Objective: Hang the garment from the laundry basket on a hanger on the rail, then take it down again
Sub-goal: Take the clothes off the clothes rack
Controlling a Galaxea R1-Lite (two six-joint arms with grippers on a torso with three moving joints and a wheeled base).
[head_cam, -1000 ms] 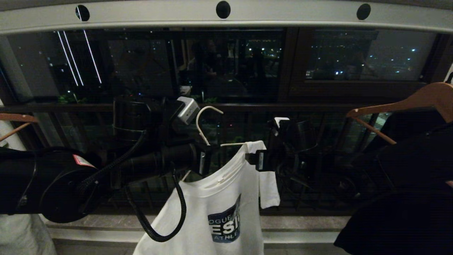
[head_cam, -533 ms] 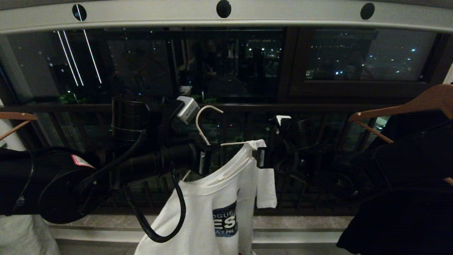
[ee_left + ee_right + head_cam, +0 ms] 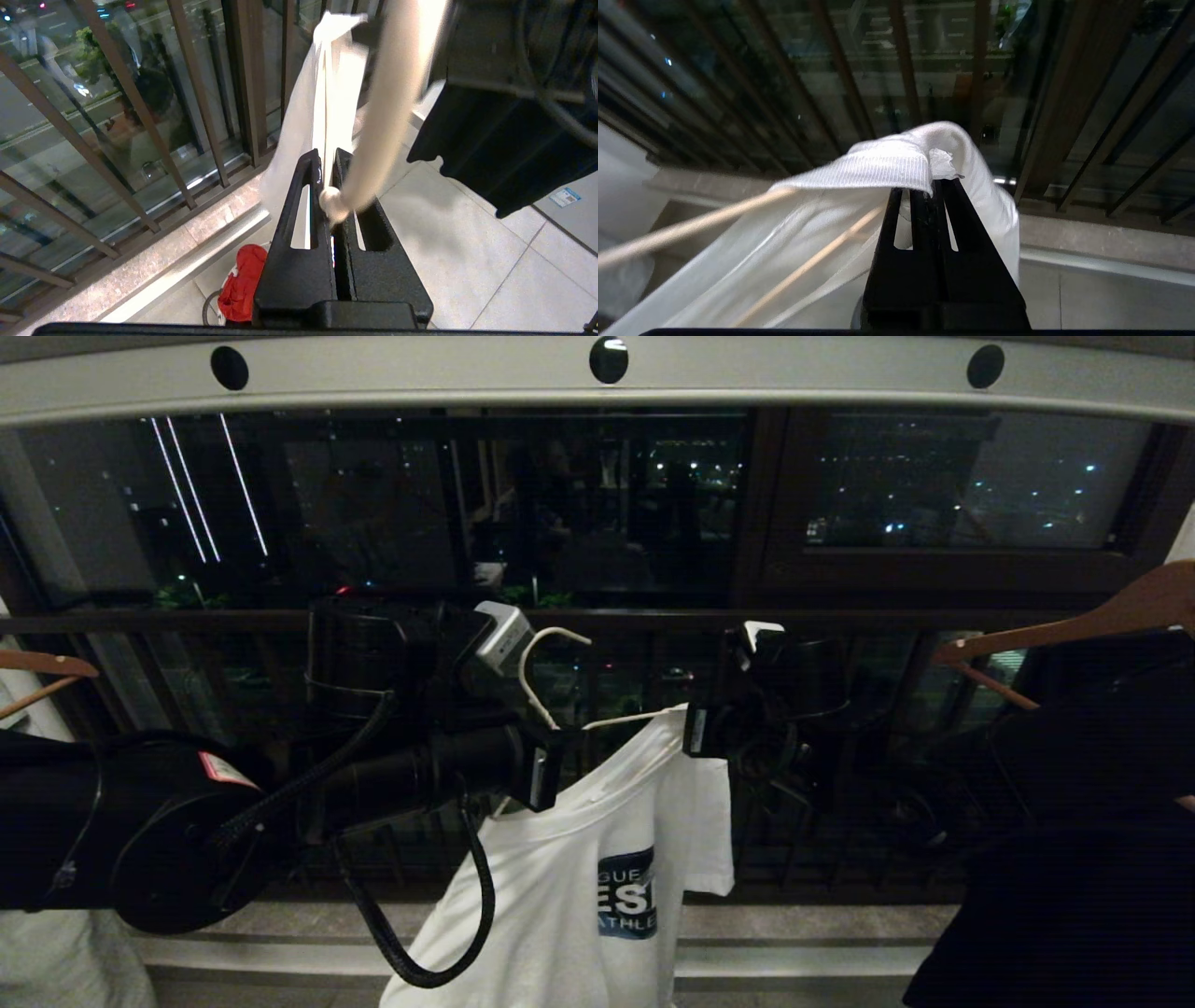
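The white garment (image 3: 579, 868) with a dark blue chest graphic hangs on the thin white hanger (image 3: 534, 663), well below the pale grey rail (image 3: 420, 378). The hanger's hook is free of the rail. My left gripper (image 3: 551, 756) is shut on the hanger's neck, and in its wrist view the hanger (image 3: 392, 93) runs out from between the jaws of the left gripper (image 3: 327, 156). My right gripper (image 3: 698, 728) is shut on the garment's shoulder at the hanger's right end. In the right wrist view the right gripper (image 3: 930, 186) pinches the garment (image 3: 878, 168). The laundry basket (image 3: 206, 308) shows only its dark handle.
A red cloth (image 3: 240, 284) lies on the floor below by the basket. A brown wooden hanger (image 3: 1074, 621) carries a large black garment (image 3: 1074, 868) at the right. Another wooden hanger (image 3: 37, 667) is at the far left. The dark balcony railing (image 3: 840, 616) runs behind.
The right gripper's jaws have closed on the garment's shoulder and risen slightly. The garment has swung a little to the right. The left gripper keeps its hold on the hanger.
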